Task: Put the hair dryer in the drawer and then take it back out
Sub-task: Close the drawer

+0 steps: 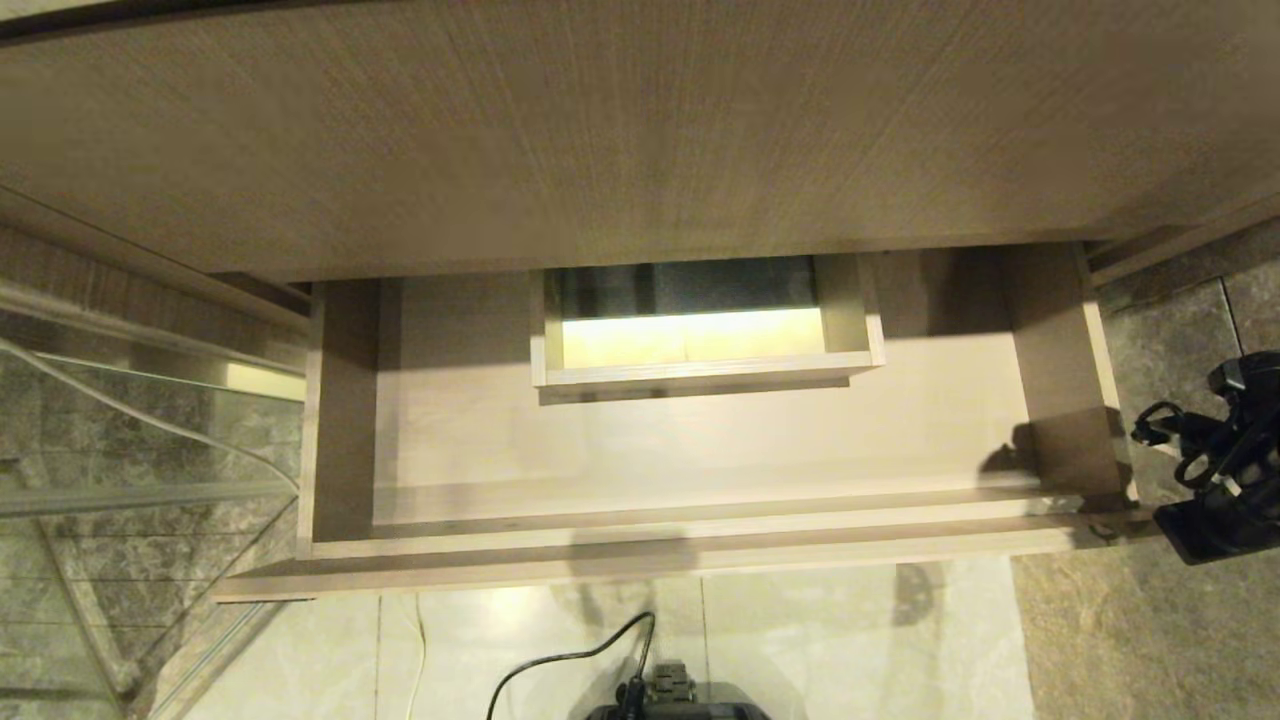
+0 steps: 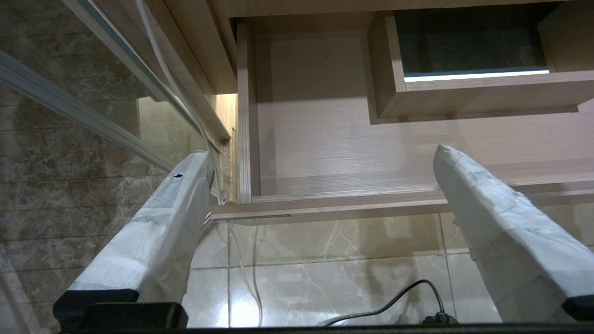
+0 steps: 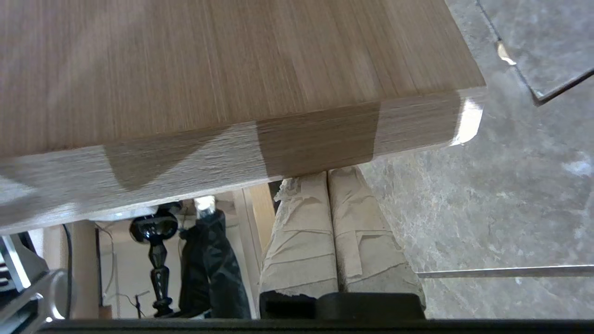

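Note:
The drawer (image 1: 660, 555) is pulled out under the wood-grain top, and its floor (image 2: 325, 139) is bare, with a boxed cut-out (image 1: 705, 320) at mid-back. The hair dryer is out of view. My right arm (image 1: 1215, 470) reaches to the drawer's right front corner. There the right gripper (image 3: 327, 175) is shut with nothing held, its taped fingertips tucked under the edge of the drawer front (image 3: 232, 69). My left gripper (image 2: 322, 153) hangs open and empty over the floor, just before the drawer's left front corner.
A glass panel (image 1: 120, 450) stands close on the left of the drawer. The wood-grain top (image 1: 640, 120) overhangs the back of the drawer. A black cable (image 1: 570, 660) lies on the pale tiled floor (image 1: 850, 650) in front.

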You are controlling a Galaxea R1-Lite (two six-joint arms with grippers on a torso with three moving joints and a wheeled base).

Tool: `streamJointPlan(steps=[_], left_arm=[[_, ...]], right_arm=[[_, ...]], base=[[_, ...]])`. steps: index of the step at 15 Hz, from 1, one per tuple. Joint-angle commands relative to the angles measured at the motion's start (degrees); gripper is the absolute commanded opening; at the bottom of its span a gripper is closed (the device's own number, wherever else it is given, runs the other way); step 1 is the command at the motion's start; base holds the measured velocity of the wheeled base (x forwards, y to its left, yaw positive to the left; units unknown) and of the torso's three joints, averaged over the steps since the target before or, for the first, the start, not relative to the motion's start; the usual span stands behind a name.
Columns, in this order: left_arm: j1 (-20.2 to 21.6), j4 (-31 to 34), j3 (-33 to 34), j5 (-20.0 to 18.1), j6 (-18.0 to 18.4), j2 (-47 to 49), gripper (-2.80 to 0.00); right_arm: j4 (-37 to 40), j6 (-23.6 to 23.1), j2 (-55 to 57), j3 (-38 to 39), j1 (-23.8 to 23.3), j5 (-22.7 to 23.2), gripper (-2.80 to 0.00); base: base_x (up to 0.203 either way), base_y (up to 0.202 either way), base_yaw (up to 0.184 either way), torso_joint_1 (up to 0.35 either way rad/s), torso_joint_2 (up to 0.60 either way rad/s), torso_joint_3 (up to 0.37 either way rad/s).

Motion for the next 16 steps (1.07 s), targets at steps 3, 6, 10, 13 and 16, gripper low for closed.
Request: streamJointPlan(steps=[3, 6, 10, 13, 16], left_arm=[[0.02, -0.17, 2.29, 0.01, 0.01, -0.02, 0.00], [0.02, -0.08, 2.29, 0.01, -0.07, -0.02, 0.00], [0.02, -0.08, 2.29, 0.01, 0.01, -0.02, 0.00], [0.02, -0.08, 2.29, 0.01, -0.07, -0.02, 0.00], [0.02, -0.08, 2.29, 0.01, 0.02, -0.02, 0.00]], right_arm=[[-0.34, 0.48, 0.63, -2.47, 0.11, -0.01, -2.80], [-0.34, 0.85, 0.99, -3.19, 0.19, 0.00, -2.80], [-0.34, 1.02, 1.07, -3.63, 0.90, -0.09, -2.80], [-1.11, 1.71, 1.61, -5.82, 1.42, 0.00, -2.80], [-1.20, 1.81, 1.69, -6.89, 1.69, 0.00, -2.80]], base=[[0.000, 0.000, 0.000, 0.000, 0.00, 0.000], [0.000, 0.000, 0.000, 0.000, 0.00, 0.000], [0.000, 0.000, 0.000, 0.000, 0.00, 0.000], [0.000, 0.000, 0.000, 0.000, 0.00, 0.000], [0.000, 0.000, 0.000, 0.000, 0.00, 0.000]])
